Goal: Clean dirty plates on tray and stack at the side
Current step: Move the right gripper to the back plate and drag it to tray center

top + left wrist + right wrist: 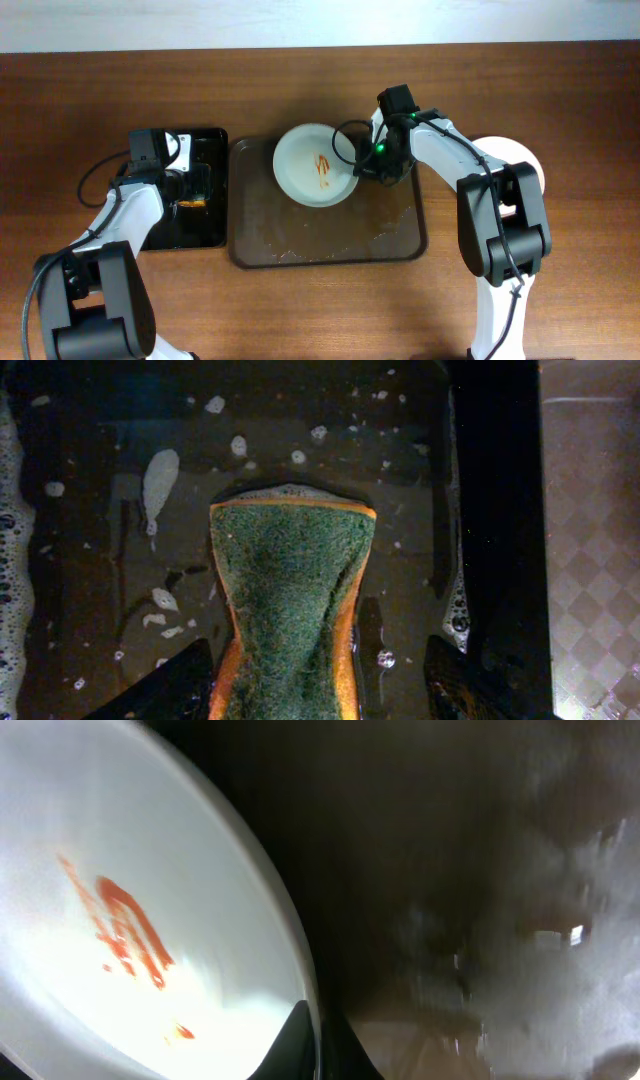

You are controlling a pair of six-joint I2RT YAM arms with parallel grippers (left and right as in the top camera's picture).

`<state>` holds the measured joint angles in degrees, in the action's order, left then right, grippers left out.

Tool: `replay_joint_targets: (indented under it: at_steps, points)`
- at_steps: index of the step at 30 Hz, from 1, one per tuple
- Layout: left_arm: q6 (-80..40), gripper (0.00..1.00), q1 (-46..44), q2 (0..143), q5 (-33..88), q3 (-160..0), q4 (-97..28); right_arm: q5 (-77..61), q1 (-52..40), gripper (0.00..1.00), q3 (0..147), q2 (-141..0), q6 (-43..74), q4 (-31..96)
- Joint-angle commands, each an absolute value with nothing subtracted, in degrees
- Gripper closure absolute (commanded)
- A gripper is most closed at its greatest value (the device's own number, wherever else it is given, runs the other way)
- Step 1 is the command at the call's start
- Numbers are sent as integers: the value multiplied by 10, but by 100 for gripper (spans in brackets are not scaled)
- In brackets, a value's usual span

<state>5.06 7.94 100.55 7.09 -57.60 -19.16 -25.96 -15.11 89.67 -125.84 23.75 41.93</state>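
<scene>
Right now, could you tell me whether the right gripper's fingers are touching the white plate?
Touching. In the right wrist view, the right gripper has its fingers shut on the plate rim.

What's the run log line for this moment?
left pincer: part open over sponge in black tray | right pincer: shut on smeared plate rim

Our left arm stretched forward, wrist turned down, and the left end effector (315, 682) hovered over a sponge (290, 590) with two half-closed fingers. Our right arm bent inward at the elbow. The right end effector (320, 1040) was closed tight on the rim of a plate (150, 870).
</scene>
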Motion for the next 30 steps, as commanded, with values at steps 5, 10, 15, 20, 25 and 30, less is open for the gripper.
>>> replay_joint_targets:
  at_steps: [5, 10, 15, 20, 25, 30]
  points:
    - [52, 34, 78, 1009, 77, -573, -192, -255, -165, 96, 897, -1238, 215, 517]
    - [52, 34, 78, 1009, 77, -573, -192, -258, -190, 96, 897, -1238, 215, 512]
    - [52, 34, 78, 1009, 77, -573, -192, -292, -208, 83, 897, -1238, 215, 542]
    - [52, 34, 78, 1009, 77, -573, -192, -291, -192, 79, 909, -1237, 214, 547]
    - [52, 34, 78, 1009, 77, -573, -192, -288, -183, 78, 964, -1236, 182, 557]
    - [52, 34, 78, 1009, 77, -573, -192, -226, -183, 55, 994, -1236, 145, 504]
